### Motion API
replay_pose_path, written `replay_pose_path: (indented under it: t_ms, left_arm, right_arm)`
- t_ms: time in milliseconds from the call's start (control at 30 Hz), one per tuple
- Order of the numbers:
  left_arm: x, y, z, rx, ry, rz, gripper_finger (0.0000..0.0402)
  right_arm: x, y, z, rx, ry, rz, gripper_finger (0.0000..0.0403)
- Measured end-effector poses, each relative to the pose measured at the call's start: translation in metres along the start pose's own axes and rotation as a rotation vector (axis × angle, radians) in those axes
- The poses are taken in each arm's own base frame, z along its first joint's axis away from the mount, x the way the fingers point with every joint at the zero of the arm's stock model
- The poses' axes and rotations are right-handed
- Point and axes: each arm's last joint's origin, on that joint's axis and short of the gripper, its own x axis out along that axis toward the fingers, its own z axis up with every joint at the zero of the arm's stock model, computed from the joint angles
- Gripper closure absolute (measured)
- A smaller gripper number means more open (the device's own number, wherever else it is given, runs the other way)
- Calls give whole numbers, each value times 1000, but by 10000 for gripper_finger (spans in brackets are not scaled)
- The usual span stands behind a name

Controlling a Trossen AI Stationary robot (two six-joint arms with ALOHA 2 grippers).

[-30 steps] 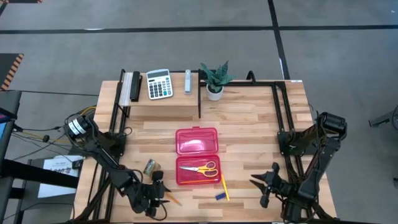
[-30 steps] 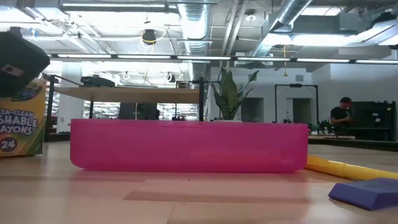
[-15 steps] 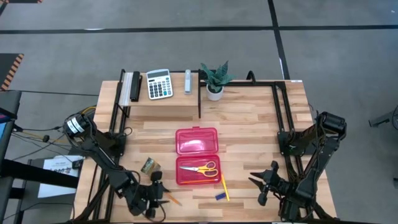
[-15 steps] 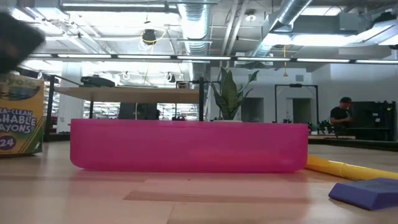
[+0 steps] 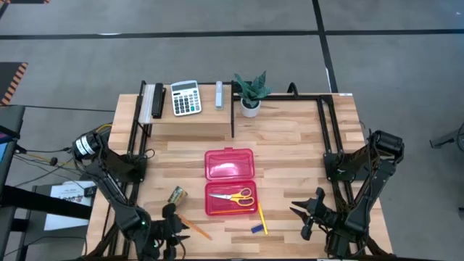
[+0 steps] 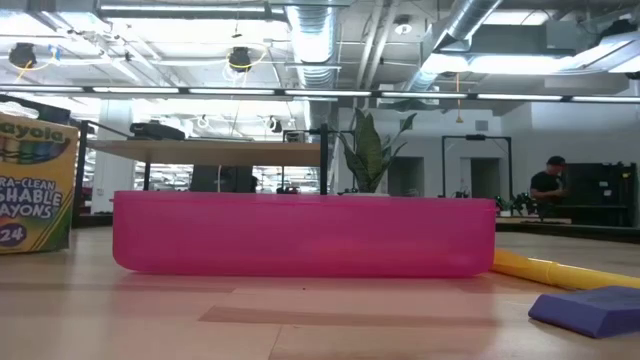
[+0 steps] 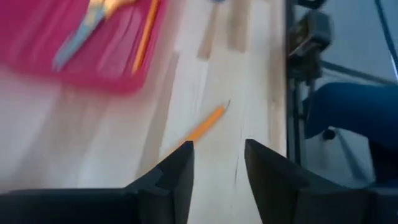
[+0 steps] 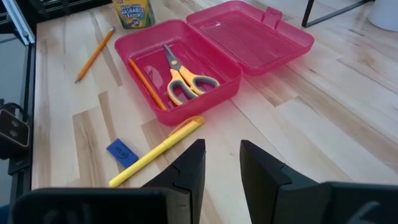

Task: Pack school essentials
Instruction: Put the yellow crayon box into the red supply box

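Wooden surface [image 5: 290, 156]: left pincer [image 7: 216, 163], narrowly parted and empty, hovers near the orange pencil [image 7: 205, 124]; next, draw back left, away from it.

We see a white calculator [image 5: 185, 97] and a small potted plant [image 5: 251, 92] at the wooden table's [image 5: 290, 145] far edge, and a person [image 6: 548, 184] in the room beyond.
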Motion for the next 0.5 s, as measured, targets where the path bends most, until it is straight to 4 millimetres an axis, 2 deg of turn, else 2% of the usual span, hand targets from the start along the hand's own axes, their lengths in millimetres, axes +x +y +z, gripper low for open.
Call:
replay_pose_path:
  t_ms: [133, 267, 400, 500]
  left_arm:
    - [-4, -6, -16, -152, 69, -26, 228]
    - [-9, -3, -29, -260, 177, 10, 192]
    - [-13, 7, -35, -282, 193, 115, 172]
    - [-8, 5, -35, -206, 180, 91, 170]
  right_arm:
    - [-1, 0, -1, -4, 8, 4, 295]
    - [-2, -1, -1, -15, 9, 0, 295]
    - [-1, -1, -1, -19, 9, -3, 295]
    - [0, -1, 0, -36, 9, -7, 295]
